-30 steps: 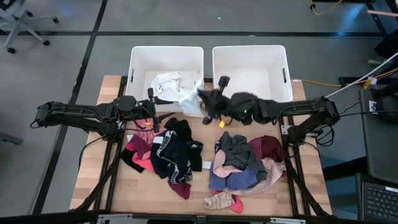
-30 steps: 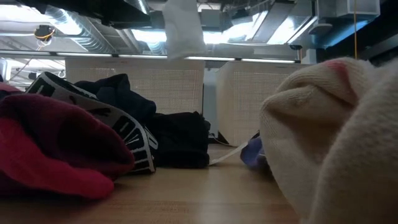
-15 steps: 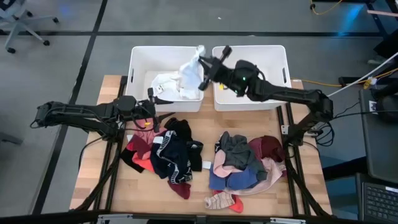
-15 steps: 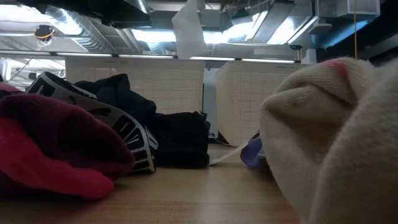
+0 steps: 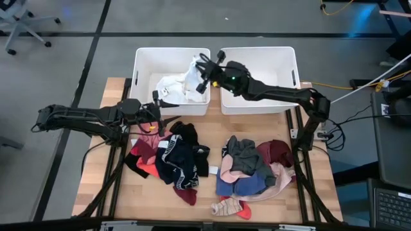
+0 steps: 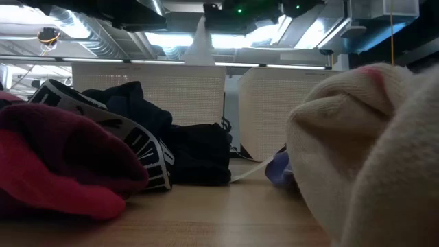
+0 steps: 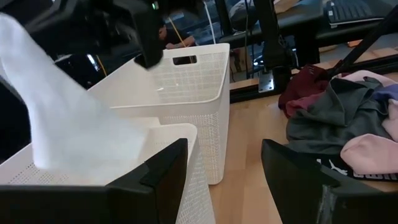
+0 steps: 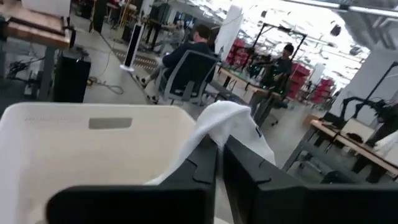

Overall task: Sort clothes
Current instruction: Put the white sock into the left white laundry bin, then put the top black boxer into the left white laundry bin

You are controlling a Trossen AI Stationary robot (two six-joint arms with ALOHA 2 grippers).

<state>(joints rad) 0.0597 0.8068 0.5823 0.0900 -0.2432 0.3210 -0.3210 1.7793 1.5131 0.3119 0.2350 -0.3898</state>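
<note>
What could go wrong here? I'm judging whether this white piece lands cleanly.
1. The right pincer grips the white garment right over the rim between the left bin and the right bin; released here, it might drape over the edge.
2. Only a small pinch of cloth shows between the fingers, so it could slip early.
3. The left pincer waits open near the left bin's front wall.

Low view: cream garment (image 6: 363,151) cut off at right and bottom edges, blurred. Right wrist view: white garment (image 8: 233,124) partly hidden behind fingers (image 8: 199,168). Left bin (image 5: 144,64) contents partly concealed.
</note>
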